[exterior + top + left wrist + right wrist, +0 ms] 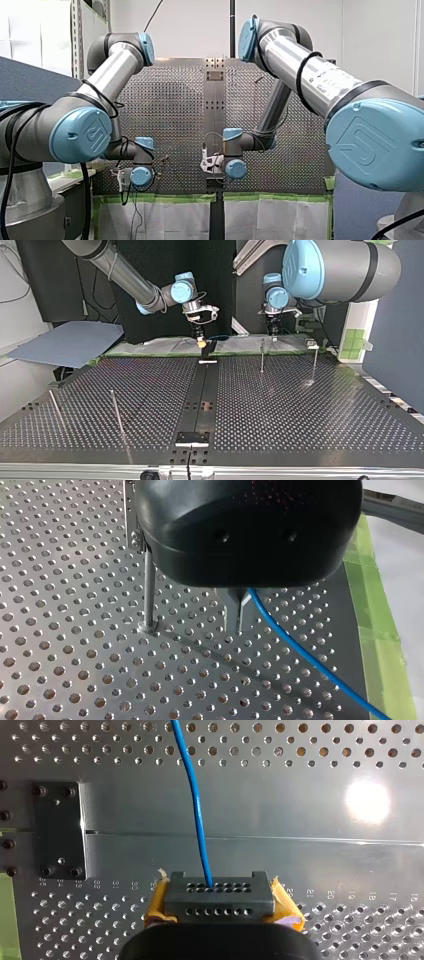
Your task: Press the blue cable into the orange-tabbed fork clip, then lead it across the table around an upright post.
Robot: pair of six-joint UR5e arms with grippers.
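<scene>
In the front view both arms reach down to the near edge of the perforated worktop (170,125). The left gripper (121,180) is low at the view's left and the right gripper (210,162) is at the middle strip, but here both are too small to read. In the top view the right gripper shows a yellow tip just beside a small black upright piece (210,347) on the middle strip, and the left gripper hangs above the far edge, near a thin post (262,356). In the left wrist view the two metal fingers (233,611) stand together and the blue cable (300,656) comes out from them, so I judge this gripper closed on the cable. The post is just beside it, not touching. In the right wrist view the cable runs over the worktop and ends at a black block (220,895) with rows of holes and orange-yellow tabs on both sides. This may be the clip or the gripper's own tip, I cannot tell which, and I cannot tell either whether the right gripper is open or closed. I judge the pressing into the clip is the step in hand. The next move calls for the left arm to keep its hold and lead the cable around a post without pulling it out of its seat.
</scene>
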